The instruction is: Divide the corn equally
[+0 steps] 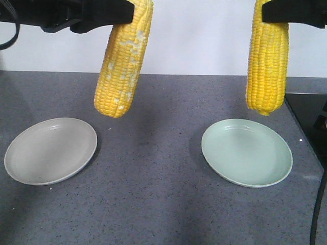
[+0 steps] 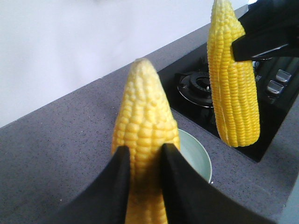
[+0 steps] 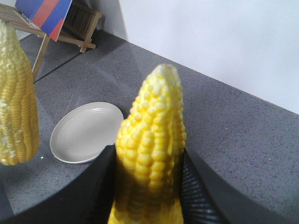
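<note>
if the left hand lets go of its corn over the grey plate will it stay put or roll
Likely to roll some: the left corn is round and tapered, hanging tip down, so it would tip over on landing. The grey plate is shallow, though its raised rim may stop it. It looks rigid, holding straight in the left hand.

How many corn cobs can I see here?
2: one cob hangs from the left tool near the grey plate; the other cob hangs from the right tool above the green plate.

The speckled grey countertop [image 1: 153, 168] bears a grey plate [image 1: 50, 150] and a green plate [image 1: 247, 152].
</note>
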Controlling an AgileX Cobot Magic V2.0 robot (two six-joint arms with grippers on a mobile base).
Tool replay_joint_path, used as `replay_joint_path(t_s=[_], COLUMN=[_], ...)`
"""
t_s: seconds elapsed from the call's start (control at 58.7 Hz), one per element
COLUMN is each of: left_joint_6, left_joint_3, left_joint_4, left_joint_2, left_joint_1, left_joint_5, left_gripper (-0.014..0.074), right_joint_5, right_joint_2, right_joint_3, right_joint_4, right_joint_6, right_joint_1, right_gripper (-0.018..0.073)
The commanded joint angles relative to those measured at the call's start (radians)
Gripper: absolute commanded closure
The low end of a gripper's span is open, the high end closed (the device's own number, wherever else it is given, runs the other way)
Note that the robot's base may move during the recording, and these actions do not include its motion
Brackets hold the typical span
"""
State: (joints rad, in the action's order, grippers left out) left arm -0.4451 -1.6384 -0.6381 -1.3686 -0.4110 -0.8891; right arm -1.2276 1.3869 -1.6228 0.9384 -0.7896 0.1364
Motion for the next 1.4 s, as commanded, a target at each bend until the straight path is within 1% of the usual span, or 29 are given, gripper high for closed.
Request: replay_joint_path(t_s=[0.0, 1.38], left_joint_6=[0.009, 0.009], left_joint_3=[-0.033, -0.033], left_joint_4=[-0.041, -0.041], left_joint_2=[0.033, 0.033], left_joint_1=[-0.001, -0.001], left_joint_5=[0.057, 0.058], left_gripper=[0.0603, 0.0603], right_joint_5=[0.034, 0.034], right_joint_2=[-0.032, -0.032], right_joint_3=[-0.033, -0.033], right_joint_4=[0.062, 0.062], right_joint_6=[-0.005, -0.005], right_joint_1=[0.005, 0.005], right_gripper=[0.0564, 0.0564])
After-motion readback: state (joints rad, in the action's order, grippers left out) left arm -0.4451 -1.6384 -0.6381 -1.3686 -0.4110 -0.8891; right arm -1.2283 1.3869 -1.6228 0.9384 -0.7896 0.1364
